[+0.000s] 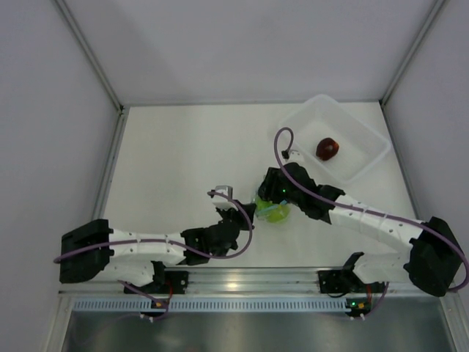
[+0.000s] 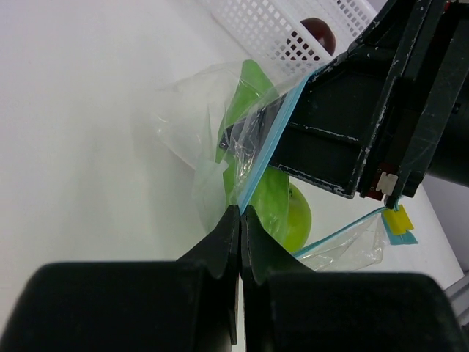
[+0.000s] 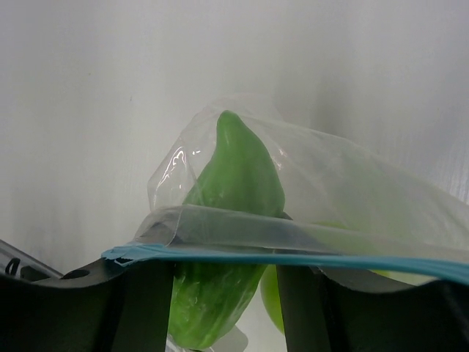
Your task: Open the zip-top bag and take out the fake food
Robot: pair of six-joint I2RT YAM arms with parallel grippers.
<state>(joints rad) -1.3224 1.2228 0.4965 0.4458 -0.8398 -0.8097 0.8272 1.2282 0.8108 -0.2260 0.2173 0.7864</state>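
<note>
A: Zip-top bag (image 2: 179, 121), where is it?
B: Mid-table (image 1: 183, 154), between the two arms, close to the white tray (image 1: 366, 136). Mouth faces the right arm.
A: Left gripper (image 2: 239, 220)?
B: Fingers pressed together on the bag's edge, right at the teal zipper strip (image 3: 293, 258).
A: Right gripper (image 3: 226, 279)?
B: Jaws spread at the bag mouth, strip draped across both fingers. Elongated green fruit (image 3: 234, 176) sits between them. It's clamped.
A: Rest of the food?
B: Apple (image 2: 289, 216) is in the bag, beside the green one. Dark red fruit (image 1: 327, 148) is in the tray.
A: Is one finger inside the plastic?
B: Left wrist view shows one through the film, yes.
</note>
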